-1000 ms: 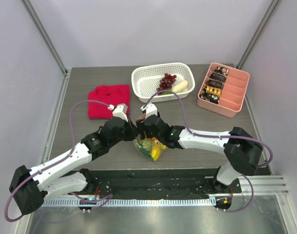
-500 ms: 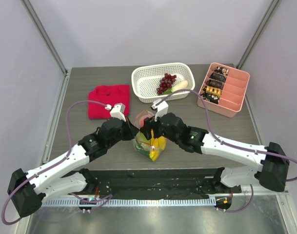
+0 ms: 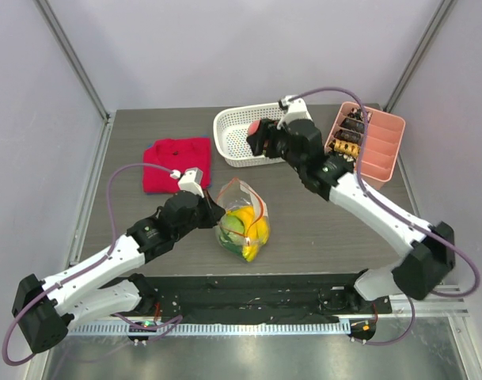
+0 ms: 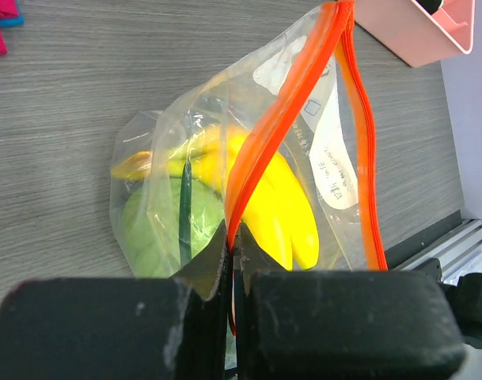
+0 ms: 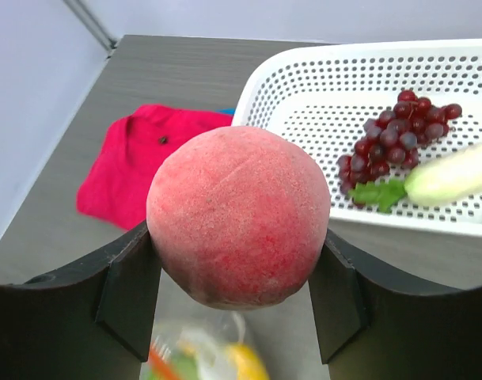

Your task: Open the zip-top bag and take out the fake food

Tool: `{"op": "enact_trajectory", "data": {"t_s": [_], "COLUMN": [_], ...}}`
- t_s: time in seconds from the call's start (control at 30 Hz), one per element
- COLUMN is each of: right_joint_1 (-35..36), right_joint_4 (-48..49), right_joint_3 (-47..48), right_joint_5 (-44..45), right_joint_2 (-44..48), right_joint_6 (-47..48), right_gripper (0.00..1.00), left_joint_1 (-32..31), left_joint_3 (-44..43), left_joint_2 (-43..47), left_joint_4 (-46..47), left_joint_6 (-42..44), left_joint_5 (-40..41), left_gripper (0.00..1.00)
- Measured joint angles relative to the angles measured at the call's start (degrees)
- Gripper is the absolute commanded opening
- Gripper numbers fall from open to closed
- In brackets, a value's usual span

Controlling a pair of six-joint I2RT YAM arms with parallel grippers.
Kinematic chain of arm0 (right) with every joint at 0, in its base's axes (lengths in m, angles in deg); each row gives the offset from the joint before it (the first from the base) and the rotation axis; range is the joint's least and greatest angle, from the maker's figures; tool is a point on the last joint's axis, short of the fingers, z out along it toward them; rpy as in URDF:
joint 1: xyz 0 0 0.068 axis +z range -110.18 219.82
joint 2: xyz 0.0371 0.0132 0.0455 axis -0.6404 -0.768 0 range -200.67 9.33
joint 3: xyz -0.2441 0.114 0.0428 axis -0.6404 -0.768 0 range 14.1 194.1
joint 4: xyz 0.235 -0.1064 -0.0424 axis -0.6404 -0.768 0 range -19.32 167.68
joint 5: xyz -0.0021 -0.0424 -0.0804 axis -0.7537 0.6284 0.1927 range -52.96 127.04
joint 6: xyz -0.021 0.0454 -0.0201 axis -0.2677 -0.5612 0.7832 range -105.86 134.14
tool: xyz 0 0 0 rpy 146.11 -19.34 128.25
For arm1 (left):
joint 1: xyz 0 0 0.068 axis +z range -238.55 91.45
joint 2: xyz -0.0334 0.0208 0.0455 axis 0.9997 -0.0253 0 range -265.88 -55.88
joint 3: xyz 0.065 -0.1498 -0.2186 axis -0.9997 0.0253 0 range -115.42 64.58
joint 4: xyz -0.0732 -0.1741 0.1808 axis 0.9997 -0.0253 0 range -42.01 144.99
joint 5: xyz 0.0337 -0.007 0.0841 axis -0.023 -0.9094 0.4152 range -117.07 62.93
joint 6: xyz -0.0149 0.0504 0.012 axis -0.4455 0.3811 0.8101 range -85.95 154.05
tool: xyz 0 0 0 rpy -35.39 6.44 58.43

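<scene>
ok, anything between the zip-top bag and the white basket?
Nothing. The top external view shows only bare table between the zip-top bag and the white basket.

Clear zip-top bag, orange-red zipper; yellow bananas, green piece. Pink-red peach. Dark red grapes, white perforated basket. Red cloth far left, pink tray far right. Grey wood-grain table.

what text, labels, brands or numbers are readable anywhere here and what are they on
White printed patch on the clear crinkly zip-top bag: small dark print, too blurred to read.
White perforated plastic basket, pink divided plastic tray, red cloth, pink-red fuzzy plastic peach: no text visible.
</scene>
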Motion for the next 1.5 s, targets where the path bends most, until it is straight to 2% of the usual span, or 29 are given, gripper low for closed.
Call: {"op": "enact_trajectory", "data": {"t_s": [0.2,0.37,0.47,0.5,0.6,0.67,0.7,0.73,0.97,1.07,1.13,1.23,1.27,1.33,1.37,1.43,1.5], "right_joint_1": [-5.9,-7.4,-7.6,-7.7,-7.8,-7.8,-7.8,-7.8,-7.8,-7.8,-7.5,-5.3,-3.7,0.7,3.1,9.4,14.6], "right_joint_4": [3.9,3.5,1.2,0.3,-2.0,-3.3,-4.2,-5.2,-12.0,-16.9,-19.3,-22.7,-23.8,-25.2,-25.6,-26.1,-26.3], "right_joint_3": [10.5,21.9,27.5,29.2,32.9,34.6,35.6,36.4,39.7,38.8,34.6,23.9,20.8,15.9,14.3,10.5,8.0], "right_joint_5": [-2.8,-5.2,-5.9,-5.9,-6.0,-6.0,-5.9,-5.9,-3.7,-2.7,-1.6,2.6,4.1,6.5,7.2,7.7,7.3], "right_joint_2": [-19.6,-37.0,-43.6,-45.3,-48.7,-50.1,-50.6,-51.0,-50.4,-47.3,-41.5,-27.6,-22.5,-13.1,-9.5,-1.7,2.4], "right_joint_6": [2.4,6.2,7.6,7.9,8.3,8.4,8.5,8.5,8.9,7.5,5.6,2.6,1.7,0.3,-0.3,-2.1,-3.9], "right_gripper": [0.24,0.32,0.41,0.55,0.73,0.82,0.93,0.99,1.0,0.95,0.91,0.83,0.76,0.7,0.58,0.51,0.49], "left_joint_1": [0.0,0.0,0.0,0.0,0.0,0.0,0.0,0.0,0.0,0.0,0.0,0.0,0.0,0.0,0.0,0.0,0.0], "left_joint_3": [0.0,0.0,0.0,0.0,0.0,0.0,0.0,0.0,-0.2,-0.6,-0.7,-0.7,-0.7,-0.7,-0.7,-0.7,-0.7], "left_joint_2": [0.7,1.2,1.1,1.0,0.8,0.7,0.7,0.7,0.7,0.7,0.7,0.7,0.7,0.7,0.7,0.4,-0.2], "left_joint_4": [-0.7,-0.9,-0.9,-0.8,-0.8,-0.8,-0.8,-0.8,-0.8,-0.8,-0.8,-0.8,-0.7,-0.7,-0.7,-0.3,0.1], "left_joint_6": [0.1,0.8,1.3,1.3,1.5,1.6,1.7,1.7,2.1,2.5,2.6,2.8,2.8,2.8,2.8,2.8,2.8], "left_joint_5": [0.2,0.1,-0.3,-0.4,-0.7,-0.8,-0.8,-0.8,-1.0,-1.3,-1.4,-1.5,-1.6,-1.9,-2.1,-2.5,-2.9], "left_gripper": [0.0,0.0,0.0,0.0,0.0,0.0,0.0,0.0,0.0,0.0,0.0,0.0,0.0,0.0,0.0,0.0,0.0]}}
